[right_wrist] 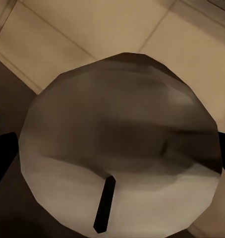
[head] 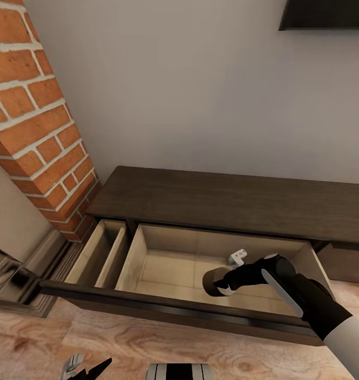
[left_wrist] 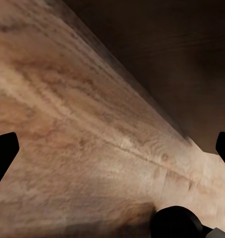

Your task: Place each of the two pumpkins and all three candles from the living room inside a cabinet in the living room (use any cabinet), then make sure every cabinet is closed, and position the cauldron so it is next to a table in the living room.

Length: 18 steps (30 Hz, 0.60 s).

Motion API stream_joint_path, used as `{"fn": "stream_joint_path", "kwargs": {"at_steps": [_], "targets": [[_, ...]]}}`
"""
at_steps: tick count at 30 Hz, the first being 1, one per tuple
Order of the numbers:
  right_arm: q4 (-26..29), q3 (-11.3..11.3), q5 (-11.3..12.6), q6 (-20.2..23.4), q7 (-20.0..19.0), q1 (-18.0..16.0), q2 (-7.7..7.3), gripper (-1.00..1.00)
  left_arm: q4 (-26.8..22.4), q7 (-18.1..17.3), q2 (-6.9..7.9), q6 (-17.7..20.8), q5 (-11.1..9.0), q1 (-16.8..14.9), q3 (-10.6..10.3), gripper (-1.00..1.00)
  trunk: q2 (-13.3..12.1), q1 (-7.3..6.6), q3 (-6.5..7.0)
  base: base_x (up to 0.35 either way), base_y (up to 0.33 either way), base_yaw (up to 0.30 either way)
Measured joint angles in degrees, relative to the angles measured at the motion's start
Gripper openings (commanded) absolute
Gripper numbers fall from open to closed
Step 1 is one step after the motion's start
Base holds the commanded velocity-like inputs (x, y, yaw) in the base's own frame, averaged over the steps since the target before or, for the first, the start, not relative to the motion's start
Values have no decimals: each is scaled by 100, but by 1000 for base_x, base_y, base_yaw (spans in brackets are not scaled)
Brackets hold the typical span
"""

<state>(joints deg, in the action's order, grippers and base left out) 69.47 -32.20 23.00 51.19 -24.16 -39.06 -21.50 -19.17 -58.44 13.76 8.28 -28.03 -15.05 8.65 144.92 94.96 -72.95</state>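
Observation:
The dark brown cabinet (head: 226, 200) stands against the wall with a wide drawer (head: 168, 264) pulled out, its inside pale beige. My right gripper (head: 221, 285) hangs over that drawer, shut on a squat grey-brown candle (head: 212, 281). In the right wrist view the candle (right_wrist: 122, 144) shows its round top and dark wick, with the dark fingertips (right_wrist: 3, 153) at either side. My left gripper (head: 87, 368) is low over the wooden floor, open and holding nothing, its fingertips (left_wrist: 3, 153) spread wide. The pumpkins, cauldron and table are out of view.
A red brick fireplace (head: 37, 116) rises left of the cabinet. A narrower drawer (head: 103, 248) beside the wide one is also pulled out. The small white piece over the wide drawer is part of my right gripper. The drawer front (head: 174, 309) juts over the wooden floor (head: 147, 343).

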Motion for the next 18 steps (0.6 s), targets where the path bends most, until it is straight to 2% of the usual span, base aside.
{"fn": "stream_joint_path", "kwargs": {"at_steps": [11,18], "targets": [[54,-8,-7,0,13,0,0,-100,0,14,-10,-66,9,-1,2,100,0,-1,0,86,0,0],[63,-15,-296,-2,9,0,10,-100,0,21,-12,-118,9,-1,-31,100,0,0,0,15,0,0]]}}
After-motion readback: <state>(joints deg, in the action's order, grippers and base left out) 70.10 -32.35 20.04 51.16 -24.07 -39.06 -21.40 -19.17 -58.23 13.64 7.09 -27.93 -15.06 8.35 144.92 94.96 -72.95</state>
